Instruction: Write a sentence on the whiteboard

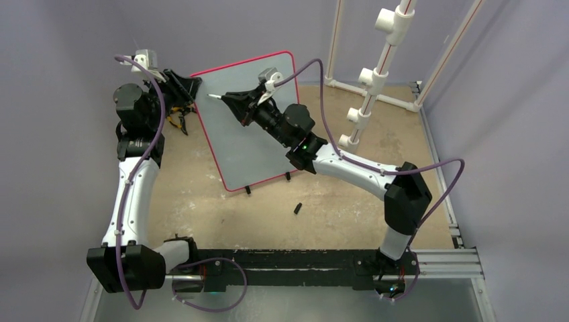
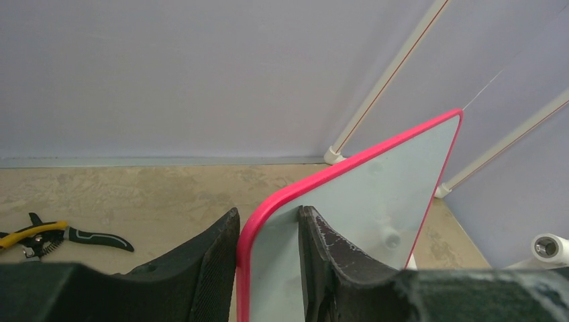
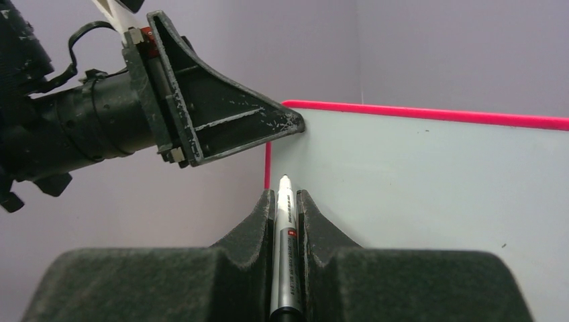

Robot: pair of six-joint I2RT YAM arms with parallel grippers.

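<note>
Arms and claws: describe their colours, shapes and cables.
The left arm and right arm have white links, black joints and bases, and a looping purple cable each. The left claw and right claw have two black wedge-shaped fingers, scuffed pale.

A corner of the whiteboard [image 2: 362, 194] stands between the fingers of my left gripper [image 2: 268, 218], and the board's face runs away to their right. To the left of those fingers, well apart, pliers [image 2: 50, 236] lie on the table [image 2: 154, 194]. A marker [image 3: 285, 215] sits between the fingers of my right gripper [image 3: 285, 198]. Its tip juts ahead of them over the board, near the corner where my left fingers are. Behind my right fingers, off the board's near edge, a small cap [image 1: 297, 208] lies on the table. A pipe frame [image 1: 376, 74] stands far to their right.
</note>
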